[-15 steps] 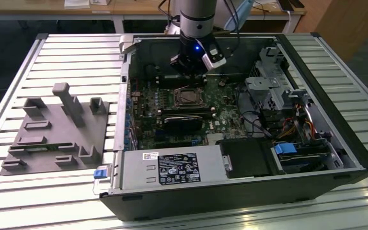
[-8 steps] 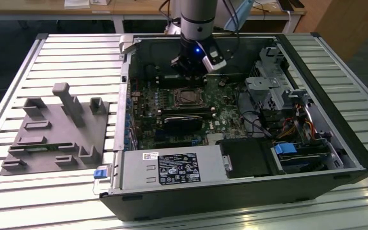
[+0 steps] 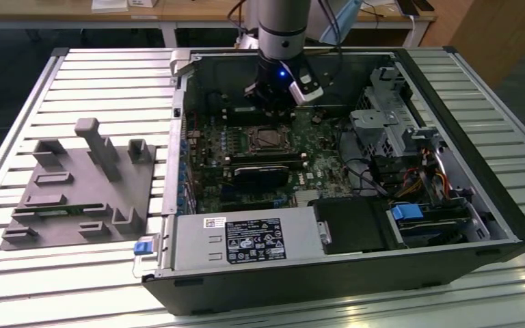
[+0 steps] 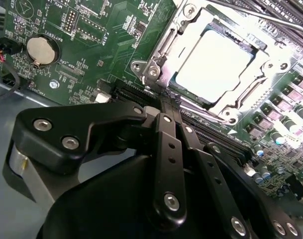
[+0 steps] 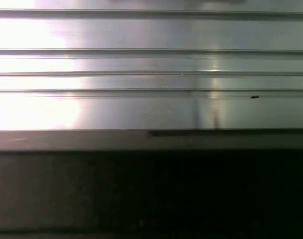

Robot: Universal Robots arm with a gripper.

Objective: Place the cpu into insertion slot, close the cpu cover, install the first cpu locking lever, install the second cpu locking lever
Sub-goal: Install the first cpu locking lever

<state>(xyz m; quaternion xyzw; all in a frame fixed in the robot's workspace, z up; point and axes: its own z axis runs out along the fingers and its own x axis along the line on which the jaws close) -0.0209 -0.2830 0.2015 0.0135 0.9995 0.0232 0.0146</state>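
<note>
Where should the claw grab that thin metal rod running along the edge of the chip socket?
Probably the locking lever is best pinched across its thin width, on the straight stretch beside the cpu cover, with the claw coming from above. It is a slim wire lying close to the board, so only its two long sides offer a hold. Its handle end cannot be made out.
</note>
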